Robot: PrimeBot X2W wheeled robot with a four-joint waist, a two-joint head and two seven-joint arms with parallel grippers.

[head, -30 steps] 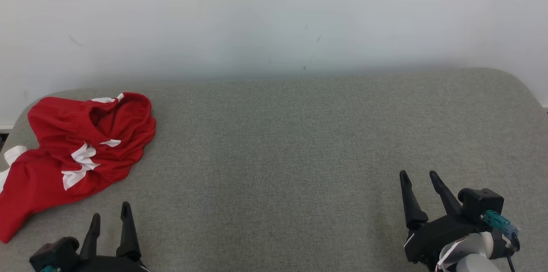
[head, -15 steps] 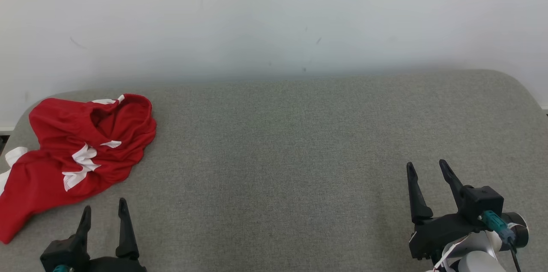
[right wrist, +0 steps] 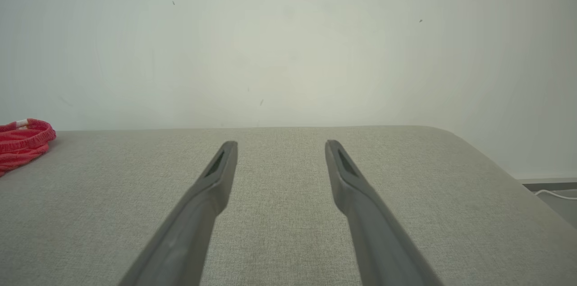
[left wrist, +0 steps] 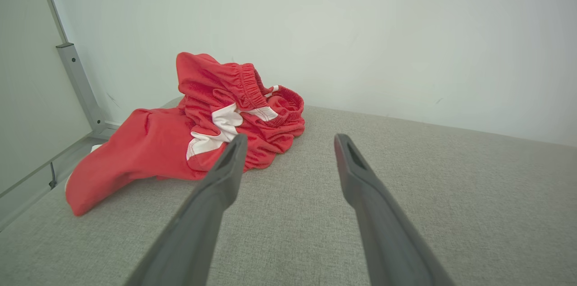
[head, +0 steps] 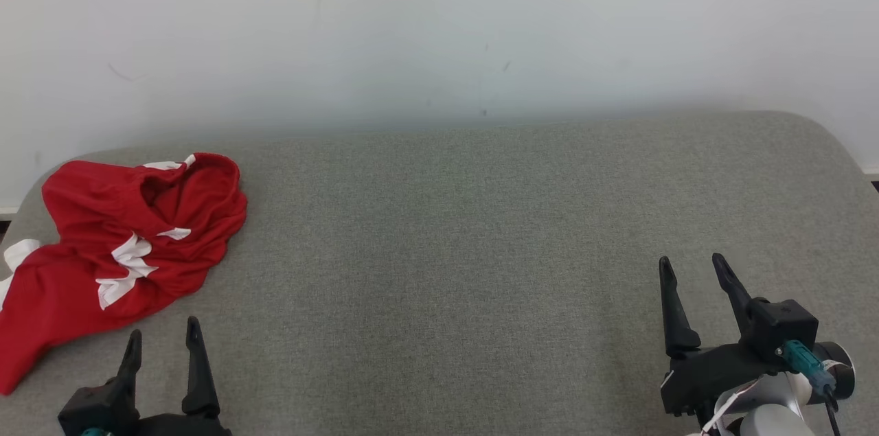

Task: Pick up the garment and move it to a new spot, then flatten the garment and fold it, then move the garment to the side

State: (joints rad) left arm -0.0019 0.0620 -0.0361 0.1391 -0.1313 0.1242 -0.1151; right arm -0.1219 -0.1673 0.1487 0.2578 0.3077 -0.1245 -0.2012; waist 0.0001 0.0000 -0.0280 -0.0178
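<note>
Nearest us, the left gripper [head: 163, 328] sits low at the near-left w/ its two fingers spread apart and nothing between them. The right gripper [head: 691, 259] is at the near-right, likewise apart and empty, well away from the cloth. Between and beyond them runs the grey padded surface [head: 446, 250], bare across the middle and right, i.e. plenty of room for a new spot. Further out at the far-left lies the garment [head: 123, 250]: red shorts w/ white trim, crumpled in a heap, one leg trailing toward the near-left edge, and the elastic waistband [left wrist: 245, 81] bunched on top at the far side. Behind it all is the plain pale wall [head: 439, 24]. We judge the step in hand to be the first pick, not yet begun. To do it well we'd send the left gripper, b/c it's the one near the heap. We'd aim for the waistband or a raised fold, not flat cloth, so the fingers close on a real ridge vs. skating over the pad. Come down from above, pinch few layers, lift until the trailing leg clears the pad, then carry toward the middle. Watch the left edge: the leg lies close to it and could drag or slip off.
</note>
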